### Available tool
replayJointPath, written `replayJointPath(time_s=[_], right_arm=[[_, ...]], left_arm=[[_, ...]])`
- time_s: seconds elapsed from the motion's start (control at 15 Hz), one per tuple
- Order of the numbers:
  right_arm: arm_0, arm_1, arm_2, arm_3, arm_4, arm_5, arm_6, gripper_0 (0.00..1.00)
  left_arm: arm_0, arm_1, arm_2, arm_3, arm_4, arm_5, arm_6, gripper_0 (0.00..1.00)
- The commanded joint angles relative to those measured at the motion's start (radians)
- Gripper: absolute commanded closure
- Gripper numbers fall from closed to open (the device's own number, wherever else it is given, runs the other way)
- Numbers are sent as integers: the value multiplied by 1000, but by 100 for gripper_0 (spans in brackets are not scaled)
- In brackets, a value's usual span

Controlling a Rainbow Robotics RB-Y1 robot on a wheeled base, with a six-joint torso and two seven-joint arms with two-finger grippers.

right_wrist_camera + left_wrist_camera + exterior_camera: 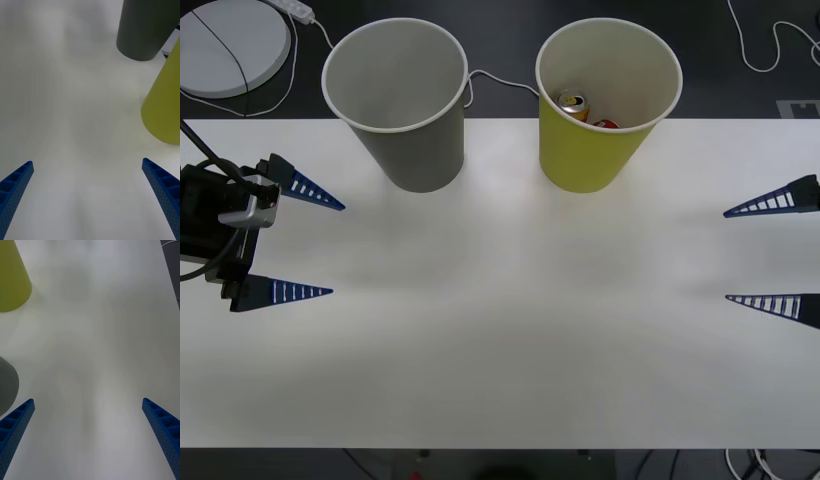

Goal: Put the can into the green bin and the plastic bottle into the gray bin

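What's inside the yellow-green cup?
Inside the green bin lies the can, its gold top showing, with something red beside it. The bin's front wall hides the bottom, so anything lower down can't be seen.

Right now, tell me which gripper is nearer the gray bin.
Left. The left gripper sits open at the table's left edge, just in front of the gray bin. The right gripper is open at the far right edge, past the green bin.
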Motion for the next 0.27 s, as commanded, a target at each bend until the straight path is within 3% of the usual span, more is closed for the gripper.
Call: replayJointPath(time_s=[0.07, 0.27], right_arm=[[0, 0, 0, 0, 2, 0, -4, 0], [0, 0, 0, 0, 2, 0, -4, 0]], left_arm=[[0, 0, 0, 0, 0, 0, 0, 0], [0, 0, 0, 0, 0, 0, 0, 0]])
